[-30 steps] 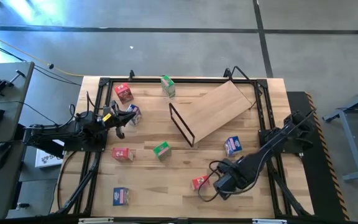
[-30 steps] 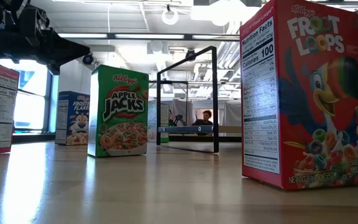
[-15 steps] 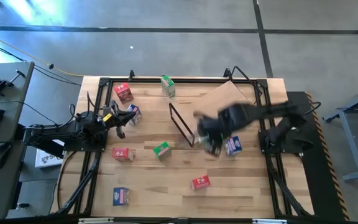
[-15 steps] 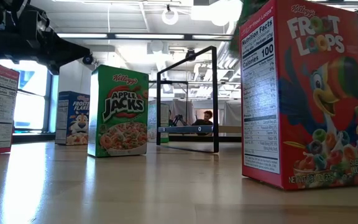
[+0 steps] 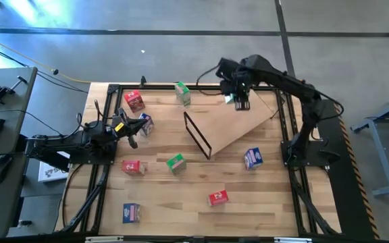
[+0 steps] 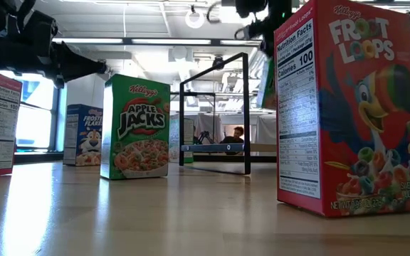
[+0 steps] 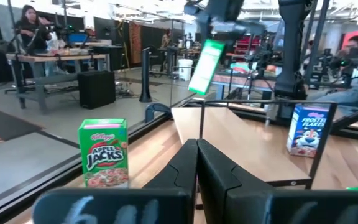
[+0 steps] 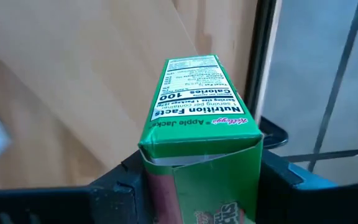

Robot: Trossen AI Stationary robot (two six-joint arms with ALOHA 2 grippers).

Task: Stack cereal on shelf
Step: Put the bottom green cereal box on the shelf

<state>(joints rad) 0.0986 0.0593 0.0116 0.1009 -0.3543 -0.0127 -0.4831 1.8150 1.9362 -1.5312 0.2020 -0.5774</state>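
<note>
While the left gripper (image 5: 131,130) rests with its fingers pressed together at the left side of the table (image 5: 181,209), beside a blue Frosted Flakes box (image 5: 145,123), the right gripper (image 5: 238,96) hangs over the far end of the shelf (image 5: 238,121), near the table's far edge. Its fingers stand partly apart and clamp a green Apple Jacks box (image 8: 201,149); the right wrist view shows the box wedged between the two dark pads, its nutrition panel facing the camera and the plywood board behind it. In the left wrist view the same box (image 7: 204,66) hangs tilted in the air above the board, clear of the wood.

The shelf is a level, raised plywood board with a thin black wire frame (image 5: 196,135) along its left edge; no box lies on it.

The other cereal boxes are scattered on the tabletop:
- a red box (image 5: 134,101) at the far left, just beyond the Frosted Flakes box
- a green Apple Jacks box (image 5: 182,94) by the far edge, left of the shelf
- a red box (image 5: 133,167) and a green box (image 5: 175,163) side by side at mid-table, left of the wire frame
- a blue Frosted Flakes box (image 5: 252,158) just below the shelf's lower right corner
- a red Froot Loops box (image 5: 217,198) nearer the front edge
- a blue box (image 5: 132,213) at the front left

In the low view, the Froot Loops box (image 6: 347,107) stands upright close to the camera, with an upright Apple Jacks box (image 6: 137,128) farther back.
</note>
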